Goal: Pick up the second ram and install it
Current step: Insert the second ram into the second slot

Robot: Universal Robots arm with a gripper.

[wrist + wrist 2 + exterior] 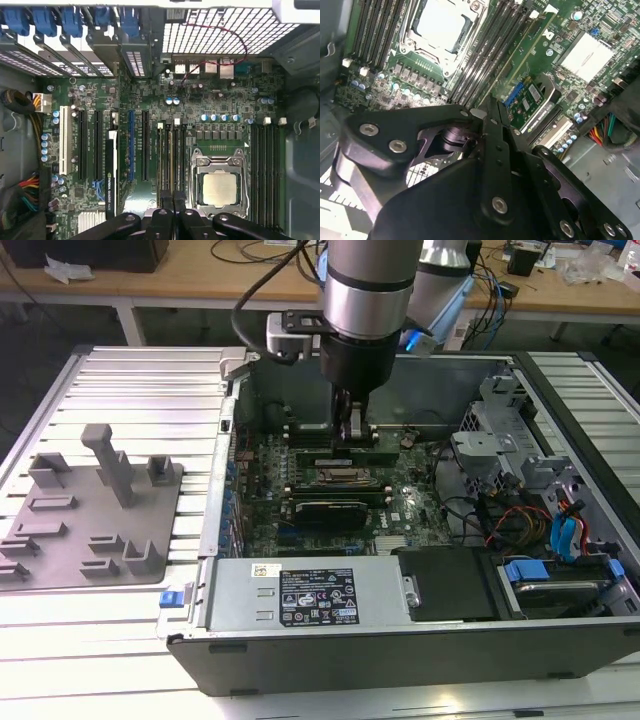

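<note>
My gripper (pixel 350 435) reaches down inside the open computer case (pixel 400 660), over the memory slots on the near side of the processor socket (pixel 335 478). In both wrist views its black fingers are drawn close together. The second ram (pixel 525 55), a thin green stick, hangs on edge above the slots and runs straight into the narrow gap between the fingertips of the gripper (pixel 490 102). In the first wrist view the ram (pixel 172 160) shows as a thin pale line among the slots, ending at the gripper (pixel 173 196).
A grey holder plate (pixel 90 510) with upright blocks lies on the slatted table at the exterior view's left. The processor socket (pixel 217 187) lies beside the slots, and a graphics card (pixel 111 175) stands further along. The power supply (pixel 300 595) and drive cables (pixel 540 530) crowd the near side.
</note>
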